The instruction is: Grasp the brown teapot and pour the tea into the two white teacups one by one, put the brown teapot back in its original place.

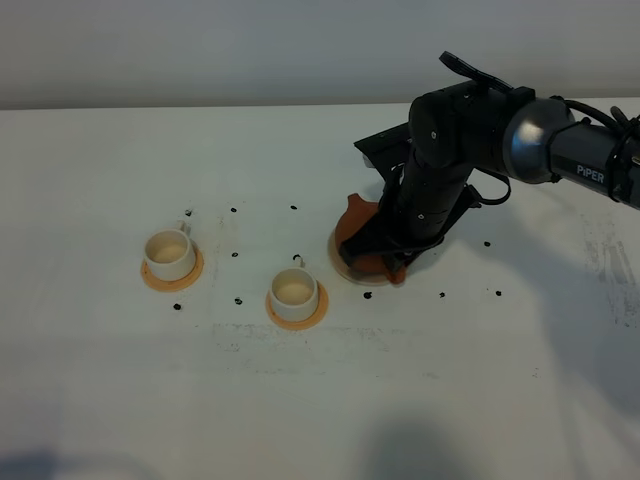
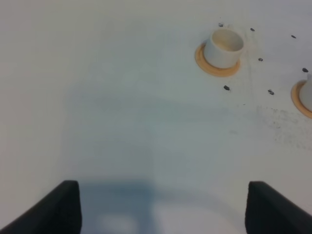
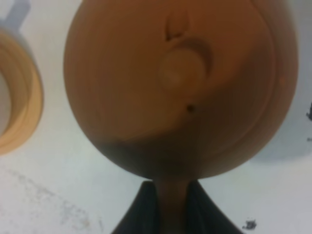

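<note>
The brown teapot [image 1: 352, 232] rests on or just over the cream saucer [image 1: 338, 263], right of centre; I cannot tell whether they touch. My right gripper [image 1: 386, 258] comes down over it, shut on the straight handle. In the right wrist view the teapot [image 3: 180, 87] fills the picture, and the gripper [image 3: 171, 200] pinches the handle between its dark fingers [image 3: 141, 209]. Two white teacups stand on orange coasters, one at the left [image 1: 168, 252] and one nearer the middle [image 1: 293, 290]. My left gripper [image 2: 162, 190] is open over bare table, with the left teacup [image 2: 224, 45] far from it.
Small black marks [image 1: 441, 296] dot the white table [image 1: 320, 400] around the cups and the saucer. The middle teacup [image 3: 6, 102] shows at the edge of the right wrist view. A second orange coaster [image 2: 303, 100] shows at the edge of the left wrist view.
</note>
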Robot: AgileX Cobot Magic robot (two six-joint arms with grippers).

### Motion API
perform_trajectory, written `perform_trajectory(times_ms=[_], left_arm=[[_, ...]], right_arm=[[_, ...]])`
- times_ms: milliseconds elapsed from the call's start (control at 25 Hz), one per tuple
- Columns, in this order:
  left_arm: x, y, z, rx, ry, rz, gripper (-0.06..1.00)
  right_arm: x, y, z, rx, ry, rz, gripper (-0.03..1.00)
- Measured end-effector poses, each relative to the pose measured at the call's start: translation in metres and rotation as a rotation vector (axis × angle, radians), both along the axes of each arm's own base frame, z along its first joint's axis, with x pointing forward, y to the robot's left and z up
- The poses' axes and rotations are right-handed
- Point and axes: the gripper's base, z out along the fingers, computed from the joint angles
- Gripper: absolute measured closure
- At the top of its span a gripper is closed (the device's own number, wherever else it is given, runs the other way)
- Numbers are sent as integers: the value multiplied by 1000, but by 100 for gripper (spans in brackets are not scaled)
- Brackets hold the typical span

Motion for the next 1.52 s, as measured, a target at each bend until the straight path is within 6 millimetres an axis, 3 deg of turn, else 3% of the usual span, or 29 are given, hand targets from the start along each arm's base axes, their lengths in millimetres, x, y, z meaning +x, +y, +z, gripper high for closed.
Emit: perform_trajectory(times_ms=[440,960,1280,1520], left_arm=[[0,0,0,0,0,0,27],[0,0,0,0,0,0,27],[0,0,0,0,0,0,27],[0,0,0,0,0,0,27]], right_arm=[[4,-2,2,14,-36,18,87],[5,-9,37,30,-132,35,87],[-17,-21,80,117,-268,31,87],[-41,-34,98,145,-319,28,87]])
